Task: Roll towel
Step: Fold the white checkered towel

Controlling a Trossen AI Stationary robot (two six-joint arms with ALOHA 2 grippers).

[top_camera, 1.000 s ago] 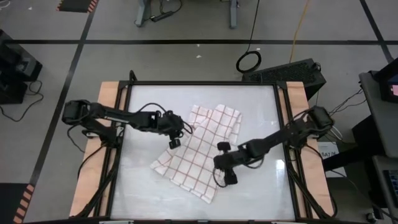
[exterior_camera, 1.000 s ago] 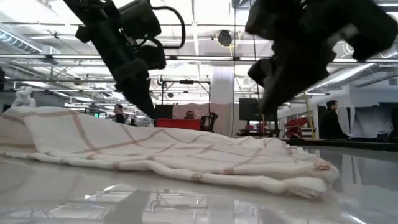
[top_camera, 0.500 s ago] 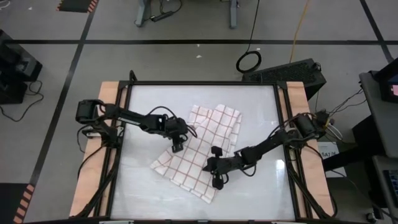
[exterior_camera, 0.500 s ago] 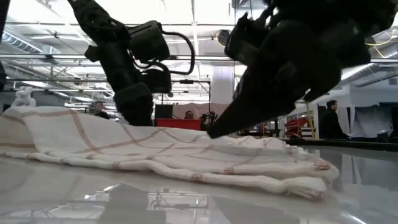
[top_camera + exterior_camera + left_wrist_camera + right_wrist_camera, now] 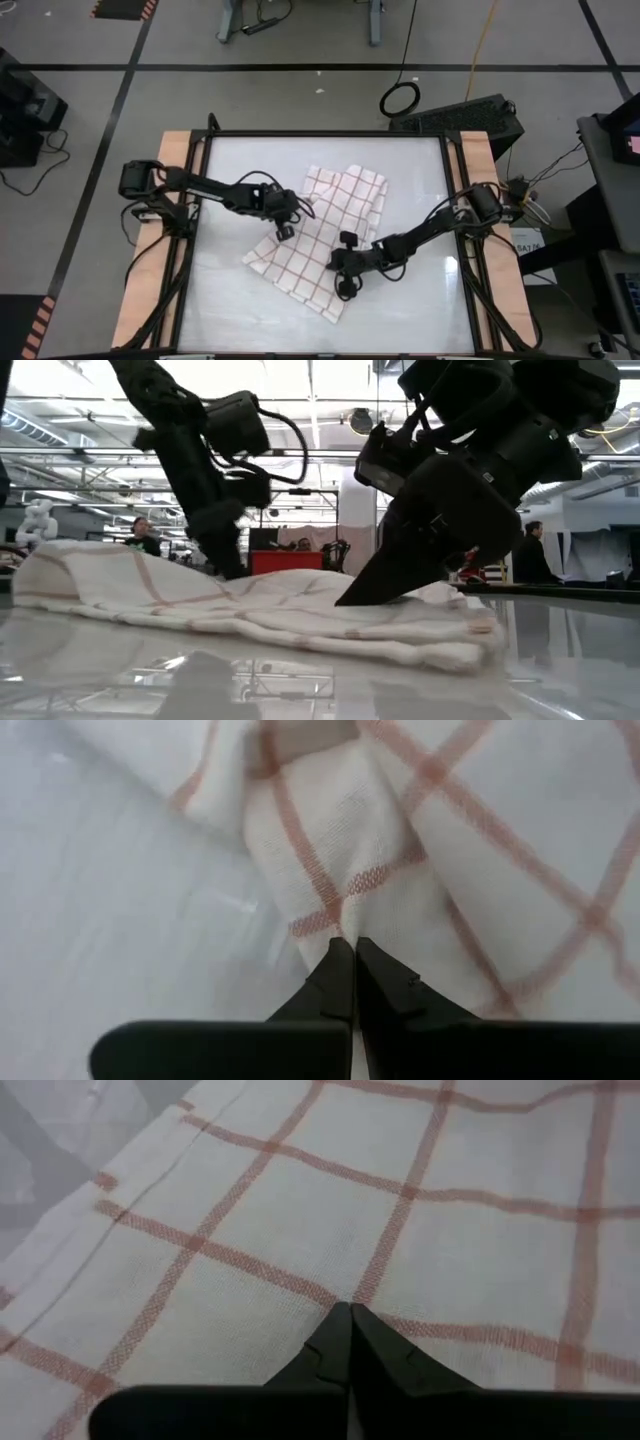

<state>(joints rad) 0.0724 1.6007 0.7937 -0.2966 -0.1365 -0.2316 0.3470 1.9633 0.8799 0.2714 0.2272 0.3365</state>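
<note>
Towel [image 5: 318, 236]: crumpled, partly folded, mid-table; lies between and under both claws.
Left gripper [image 5: 352, 952]: fingers pressed together, tips down on towel's folded edge; bare table [image 5: 230, 180] just beside. Nothing visibly pinched.
Right gripper [image 5: 350, 1318]: fingers together, tips resting on flat checked cloth; no fold held.

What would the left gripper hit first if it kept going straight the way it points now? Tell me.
The towel. The left gripper is shut with its tips right at a folded edge of the cloth, so the checked fabric lies directly ahead, with the table underneath. Whether the tips already touch it cannot be told.
</note>
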